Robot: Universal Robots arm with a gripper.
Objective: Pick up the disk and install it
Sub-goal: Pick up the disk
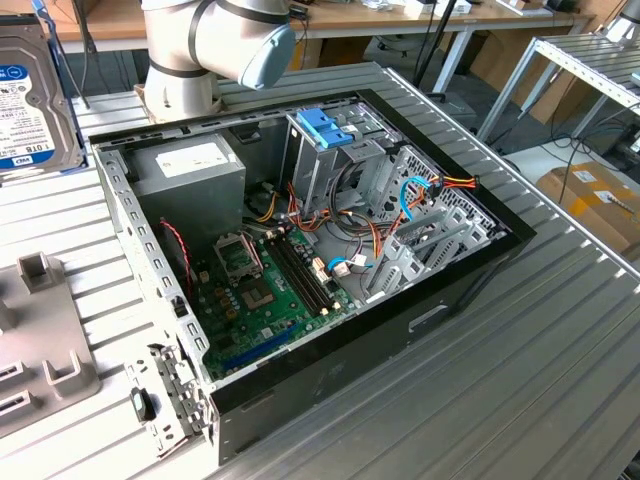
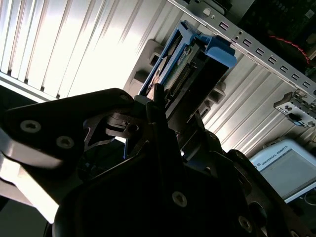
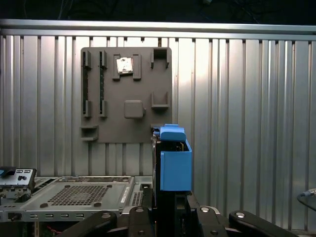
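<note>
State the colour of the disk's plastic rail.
Blue plastic rail, best in the first wrist view.

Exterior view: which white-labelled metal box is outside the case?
The disk, at the exterior view's left edge, blue band on its label; the power supply sits inside.

Exterior view looks down at a slant over the open case and table, fairly near; both wrist views ride my arm, staring past the disk, close up, at that same table; first wrist view and exterior view share the grey tray.
</note>
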